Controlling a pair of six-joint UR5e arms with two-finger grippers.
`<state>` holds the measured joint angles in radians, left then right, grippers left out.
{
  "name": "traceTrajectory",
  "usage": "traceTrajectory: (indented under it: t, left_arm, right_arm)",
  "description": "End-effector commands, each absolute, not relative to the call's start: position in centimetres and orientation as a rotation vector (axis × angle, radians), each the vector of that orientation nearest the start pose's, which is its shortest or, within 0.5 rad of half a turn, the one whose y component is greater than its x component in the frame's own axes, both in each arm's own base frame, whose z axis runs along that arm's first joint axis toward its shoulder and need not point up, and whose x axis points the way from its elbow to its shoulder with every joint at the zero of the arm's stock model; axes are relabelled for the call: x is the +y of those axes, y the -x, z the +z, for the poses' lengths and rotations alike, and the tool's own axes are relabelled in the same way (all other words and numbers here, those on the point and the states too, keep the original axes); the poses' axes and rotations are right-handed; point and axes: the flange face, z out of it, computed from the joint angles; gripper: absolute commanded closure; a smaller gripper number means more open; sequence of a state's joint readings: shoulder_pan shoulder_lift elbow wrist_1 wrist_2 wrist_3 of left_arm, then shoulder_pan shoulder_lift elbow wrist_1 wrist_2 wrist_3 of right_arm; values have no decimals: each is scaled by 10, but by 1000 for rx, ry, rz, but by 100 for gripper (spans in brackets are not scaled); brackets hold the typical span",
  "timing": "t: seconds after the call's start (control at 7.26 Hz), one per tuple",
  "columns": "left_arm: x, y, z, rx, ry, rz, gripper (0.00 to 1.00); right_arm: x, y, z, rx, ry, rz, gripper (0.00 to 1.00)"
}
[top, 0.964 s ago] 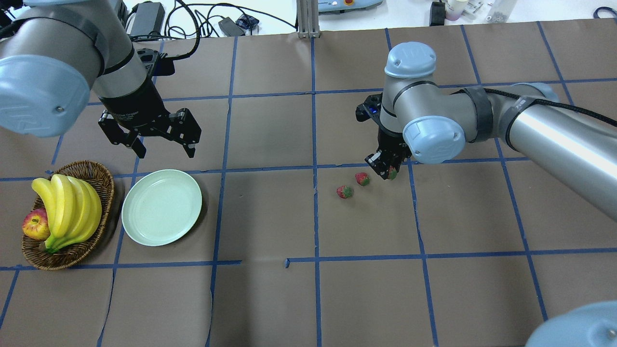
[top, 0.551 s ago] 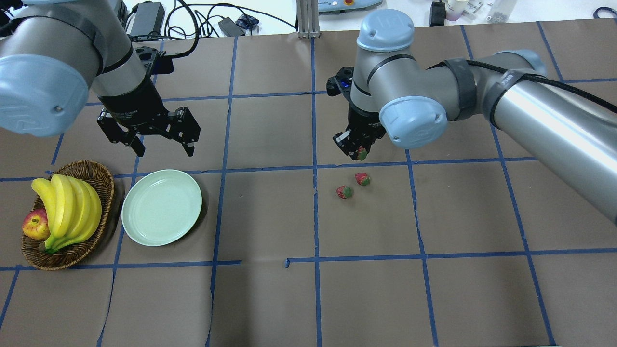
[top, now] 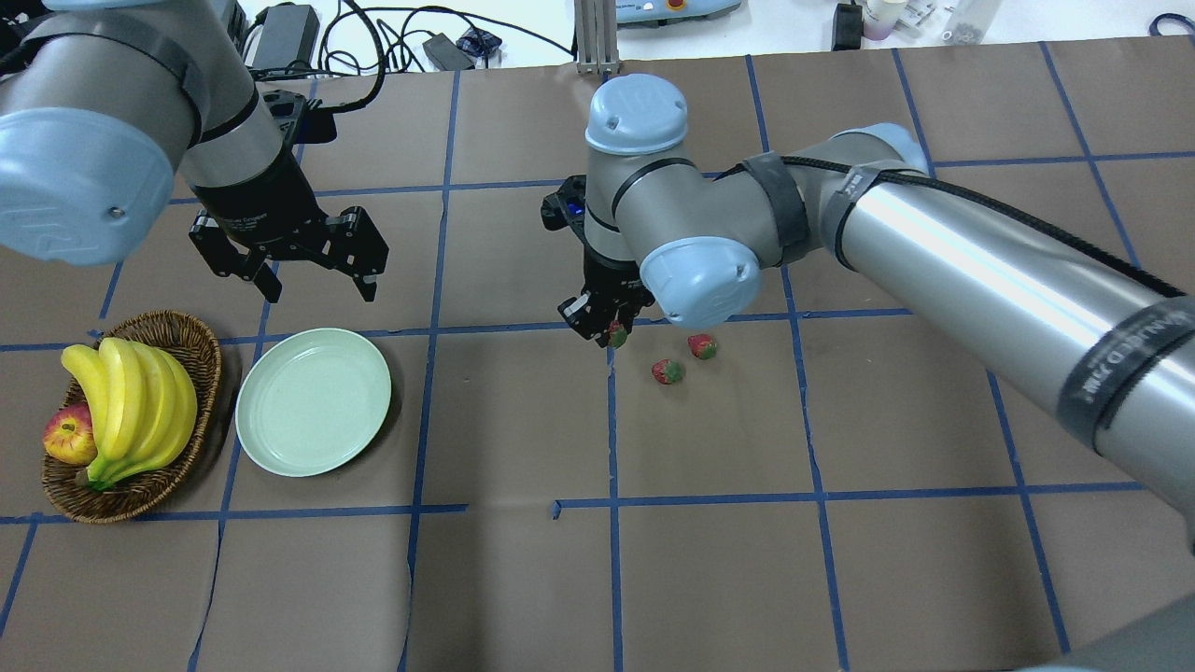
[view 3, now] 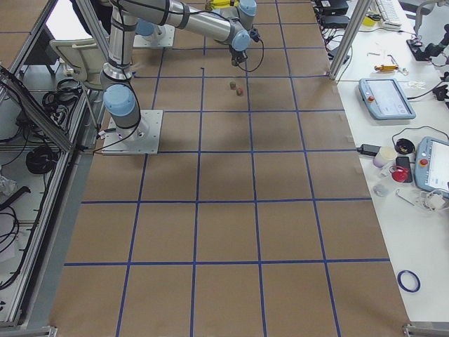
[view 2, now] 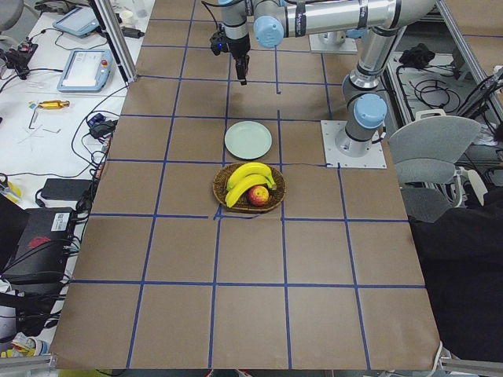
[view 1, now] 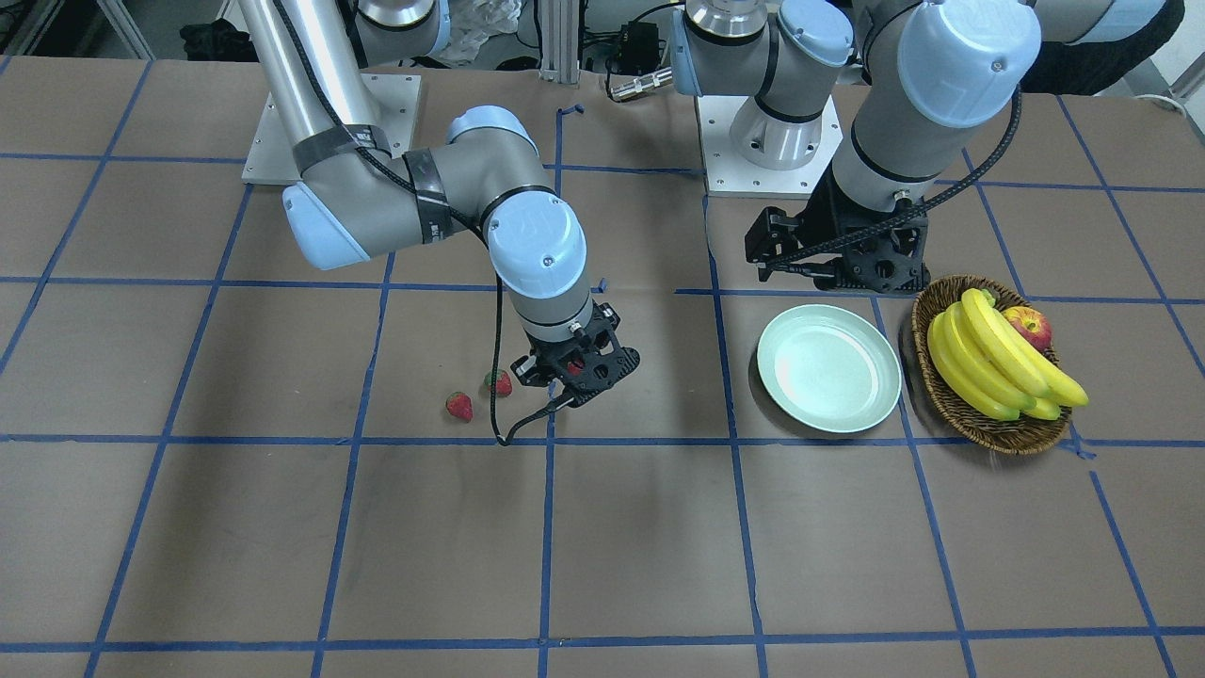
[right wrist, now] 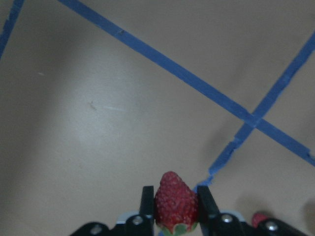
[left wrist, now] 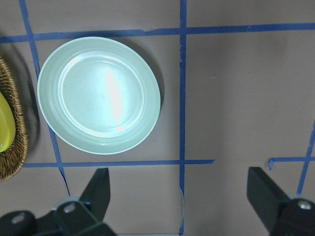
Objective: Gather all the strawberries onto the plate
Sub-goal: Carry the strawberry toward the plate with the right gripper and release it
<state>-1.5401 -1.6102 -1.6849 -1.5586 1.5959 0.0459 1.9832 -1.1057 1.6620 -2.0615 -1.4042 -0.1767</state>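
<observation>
Strawberry (right wrist: pixel 176 205) pinched in right gripper (top: pixel 609 334), plate (top: pixel 313 402) beside basket (top: pixel 203 353) — bananas (top: pixel 140 401), apple (top: pixel 67 436) inside

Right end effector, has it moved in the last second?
Yes. Overhead, the right end effector, gripping a strawberry, went leftward past the two loose strawberries toward the plate.

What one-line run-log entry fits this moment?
right tool: shut on small red strawberry, above brown table | left tool: open, near empty round pale mint-green plate | two other strawberries: on table

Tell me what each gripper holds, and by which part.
The right gripper pinches a strawberry across its sides, near the green cap, tip pointing out. The left gripper is open and holds nothing.
</observation>
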Motion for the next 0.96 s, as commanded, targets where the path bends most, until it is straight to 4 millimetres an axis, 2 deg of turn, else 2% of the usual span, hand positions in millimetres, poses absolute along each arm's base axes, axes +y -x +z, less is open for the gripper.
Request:
traceTrajectory:
  t: [0.0, 0.14, 0.41, 0.55, 0.69, 0.83]
  left_arm:
    - [-494, 116, 411, 3116, -27, 233, 0]
    - [-494, 116, 411, 3116, -27, 233, 0]
    - [-494, 116, 411, 3116, -27, 233, 0]
    - [-494, 116, 409, 3117, -26, 238, 0]
    - [-495, 116, 408, 3115, -27, 243, 0]
    - [-495, 116, 409, 3115, -27, 241, 0]
  right_arm:
    - [-502, -402, 204, 2823, 853, 139, 99]
    - [-502, -406, 194, 2785, 837, 163, 88]
    - [-501, -406, 188, 2776, 833, 182, 22]
    - [-501, -407, 188, 2770, 831, 183, 0]
    - [-500, -408, 193, 2765, 821, 177, 0]
    - [-500, -405, 218, 2785, 825, 131, 0]
